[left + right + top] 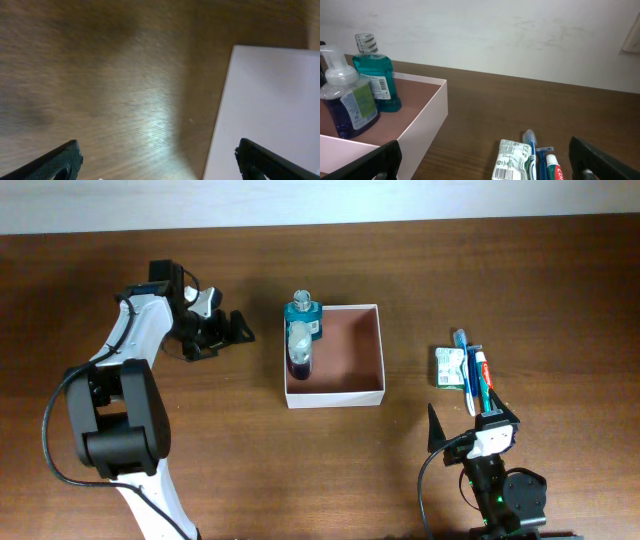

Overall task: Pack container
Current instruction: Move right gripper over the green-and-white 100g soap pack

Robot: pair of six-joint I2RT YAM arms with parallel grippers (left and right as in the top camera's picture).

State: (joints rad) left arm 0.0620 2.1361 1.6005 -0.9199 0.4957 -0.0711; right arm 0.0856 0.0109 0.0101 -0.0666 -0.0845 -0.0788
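White container (350, 352), seemingly clear of left fingers (238, 329)

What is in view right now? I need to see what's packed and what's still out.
container: one, white walls, reddish-brown inside, table centre
teal bottle: one, teal, container's left side
pump bottle: one, dark blue, in container beside teal bottle
packet: one, green-white, table right of container
toothbrush: one, blue, beside packet
toothpaste tube: one, white-red, beside toothbrush
table: one, brown wood
left gripper: black, open, left of container
right gripper: black, open, near toothpaste tube
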